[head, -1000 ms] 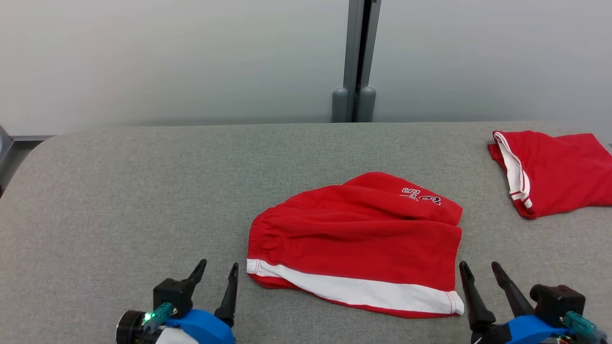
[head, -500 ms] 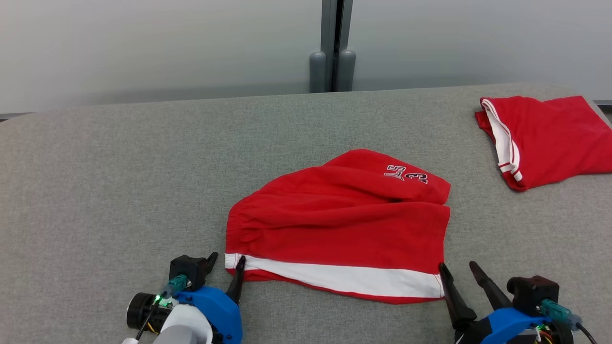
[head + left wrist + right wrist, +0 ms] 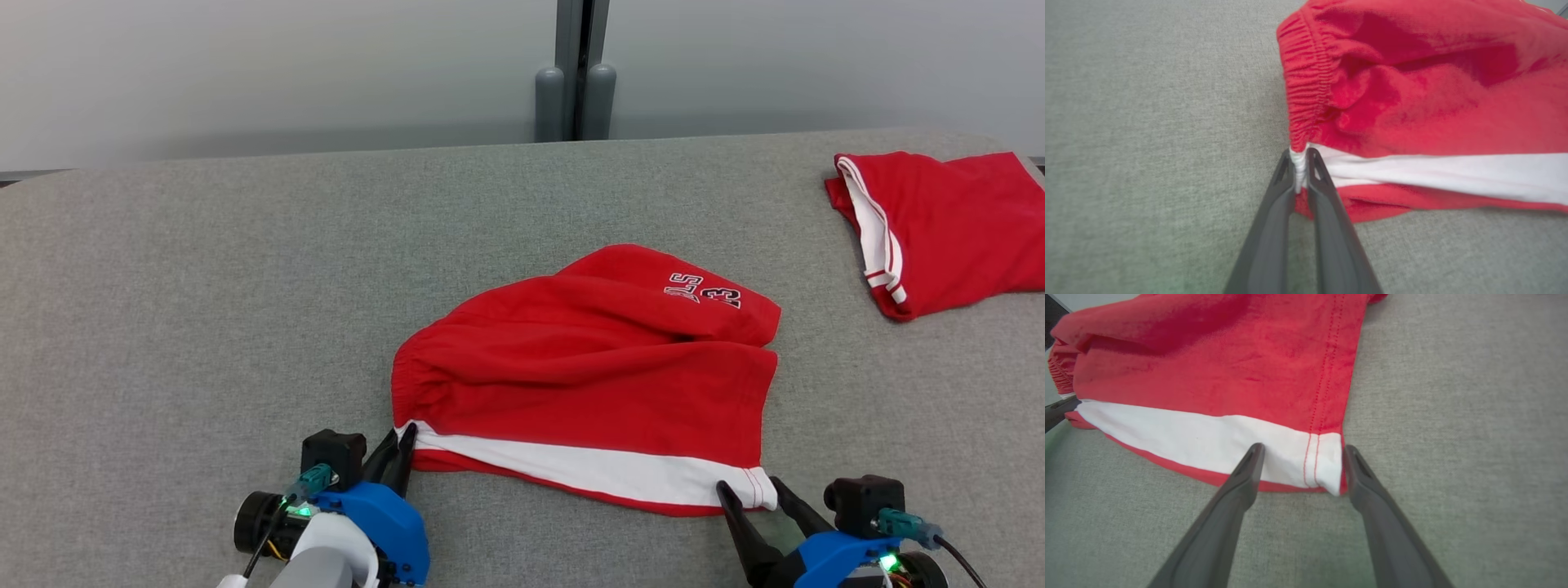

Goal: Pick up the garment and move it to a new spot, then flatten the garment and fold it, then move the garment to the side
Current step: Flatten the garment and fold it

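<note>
The garment (image 3: pixel 588 367) is coloured bright red. A broad white band (image 3: pixel 588 474) is carried along one edge and crossed at the hem by two lines of red stitching. White figures (image 3: pixel 706 290) outlined in dark are printed on it. A second red garment (image 3: pixel 963 220) is trimmed in white with thin red stripes. The table (image 3: pixel 204 286) is covered in flecked grey weave. The left gripper (image 3: pixel 402 437) and the right gripper (image 3: pixel 749 486) are finished in blue, with dark grey fingers (image 3: pixel 1229 506). The wall (image 3: pixel 245 73) is pale grey.

Soft even light, blurry wrist-view edges
</note>
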